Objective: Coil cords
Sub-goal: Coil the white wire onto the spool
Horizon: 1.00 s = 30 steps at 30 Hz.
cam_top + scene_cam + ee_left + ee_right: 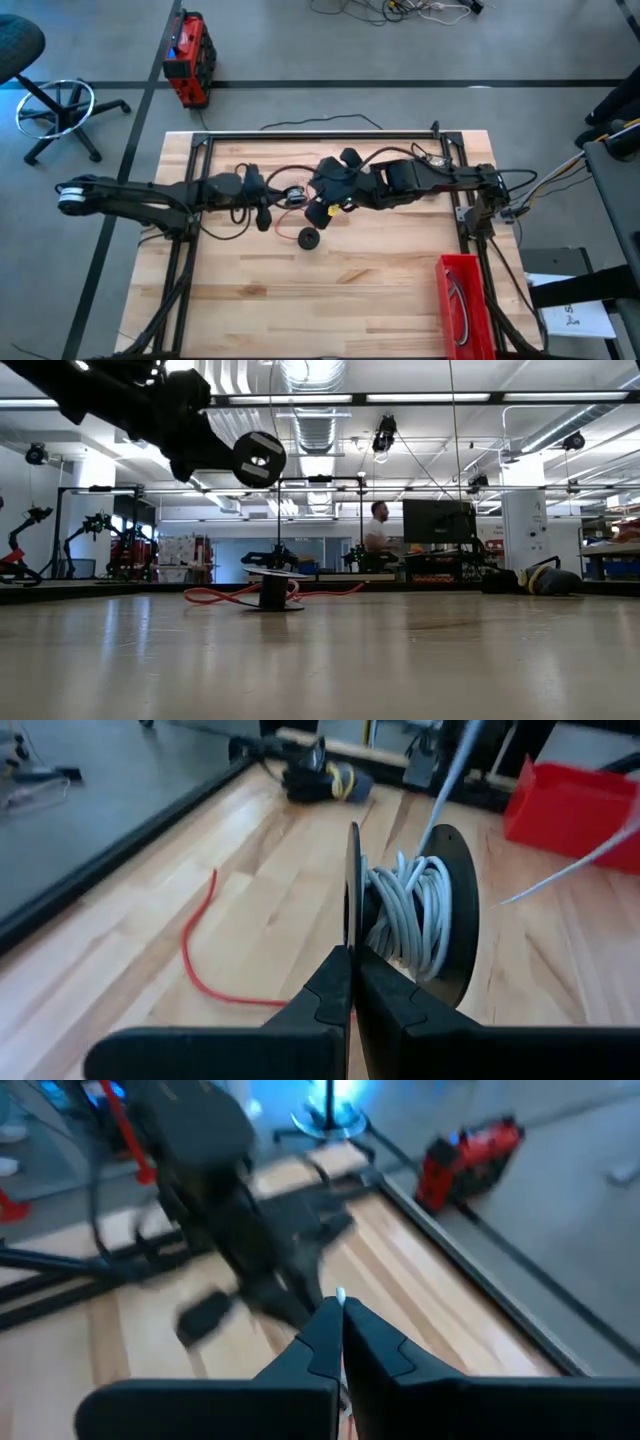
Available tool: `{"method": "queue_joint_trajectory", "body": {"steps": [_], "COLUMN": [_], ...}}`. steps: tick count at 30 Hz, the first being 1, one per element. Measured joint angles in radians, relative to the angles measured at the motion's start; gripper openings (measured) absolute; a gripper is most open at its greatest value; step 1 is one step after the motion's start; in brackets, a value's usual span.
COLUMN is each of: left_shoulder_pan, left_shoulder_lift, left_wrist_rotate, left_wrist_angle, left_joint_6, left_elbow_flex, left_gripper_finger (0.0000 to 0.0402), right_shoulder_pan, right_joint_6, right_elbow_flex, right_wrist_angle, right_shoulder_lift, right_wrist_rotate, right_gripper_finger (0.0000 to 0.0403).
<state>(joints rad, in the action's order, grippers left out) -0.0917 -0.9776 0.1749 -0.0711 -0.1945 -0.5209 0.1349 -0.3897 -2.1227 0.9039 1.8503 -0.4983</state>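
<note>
Gripping the rim of a black round spool, your left gripper has its fingers pressed together on one thin flange; white cord sits wound on the core just beyond the fingertips, one strand running up and away. Your right gripper is closed on the white cord end, its tip poking out between the fingers. One red cord lies loose in a curve on the wooden table. A second black spool stands alone on the table. One red plastic bin sits at the table's right edge
</note>
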Motion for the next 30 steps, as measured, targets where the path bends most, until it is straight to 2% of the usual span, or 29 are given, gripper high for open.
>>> {"method": "queue_joint_trajectory", "body": {"steps": [5, 14, 20, 30], "left_shoulder_pan": [0.000, 0.000, 0.000, -0.001], "left_shoulder_lift": [-0.083, -0.115, -0.058, 0.138], "left_wrist_rotate": [0.000, 0.001, 0.051, 0.054], "left_wrist_angle": [-0.081, -0.219, -0.241, -0.243], "left_joint_6": [-0.036, -0.117, -0.144, -0.142], "left_elbow_flex": [-0.002, -0.002, -0.002, -0.001], "left_gripper_finger": [0.0000, 0.0000, 0.0000, 0.0000], "right_shoulder_pan": [0.000, -0.004, 0.014, 0.078], "right_joint_6": [0.075, 0.017, -0.041, -0.155], "right_elbow_flex": [0.000, 0.000, 0.000, 0.000], "right_wrist_angle": [-0.132, -0.132, -0.112, -0.049], "right_shoulder_lift": [0.016, 0.119, 0.187, 0.259], "right_wrist_rotate": [0.008, 0.037, 0.065, 0.065], "right_gripper_finger": [0.0000, 0.0000, 0.0000, 0.0000]}}
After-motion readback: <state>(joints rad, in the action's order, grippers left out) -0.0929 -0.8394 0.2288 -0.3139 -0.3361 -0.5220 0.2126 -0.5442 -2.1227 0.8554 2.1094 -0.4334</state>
